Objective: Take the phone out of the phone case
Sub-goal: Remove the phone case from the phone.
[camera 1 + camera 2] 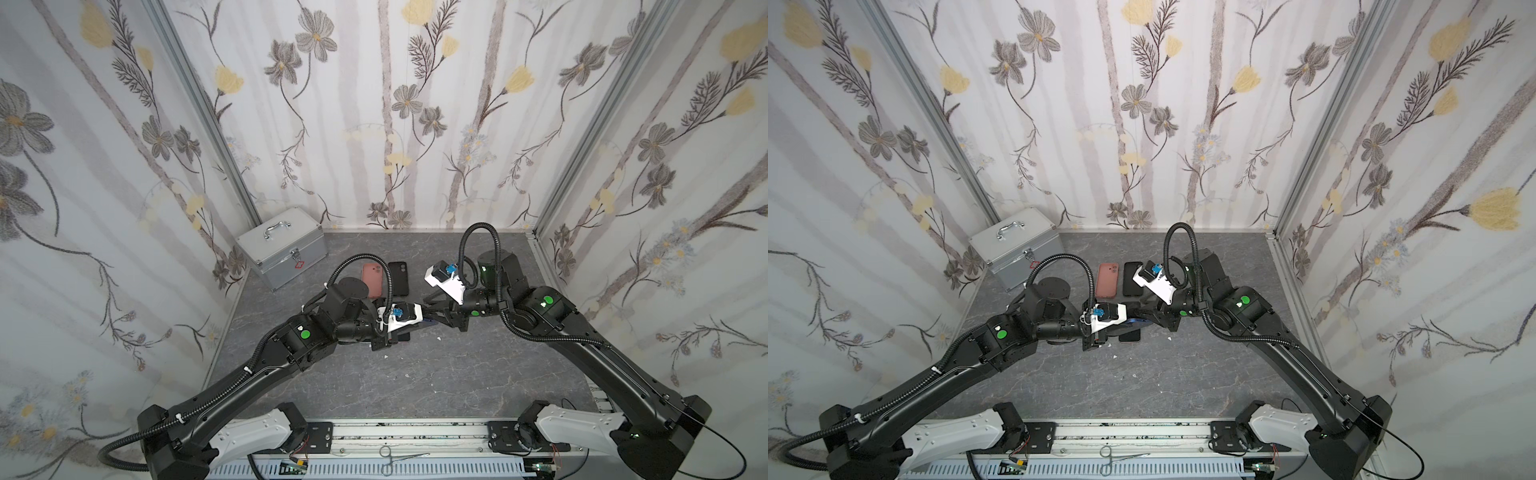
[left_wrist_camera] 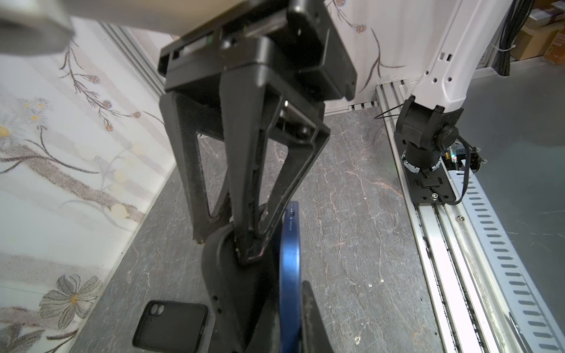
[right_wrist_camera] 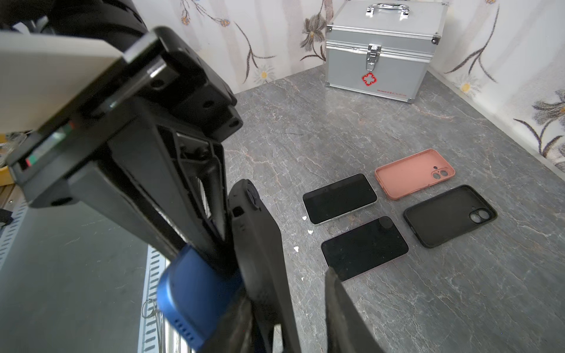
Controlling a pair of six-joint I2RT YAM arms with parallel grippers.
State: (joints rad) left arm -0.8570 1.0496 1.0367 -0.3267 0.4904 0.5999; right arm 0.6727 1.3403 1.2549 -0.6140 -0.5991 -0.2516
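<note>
Grey marbled bench [image 1: 415, 374] and flowered walls [image 1: 374, 124] frame both arms [image 1: 249, 370], which meet in mid-air, probably so each side of the work can be reached. Pressed together, the left end effector [image 2: 250, 247] pinches the blue phone, apparently to anchor it. The blue phone [image 3: 195, 293] sits partly out of the case, which is at the right end effector [image 1: 433, 312]; whether that grips it I cannot tell.
</note>
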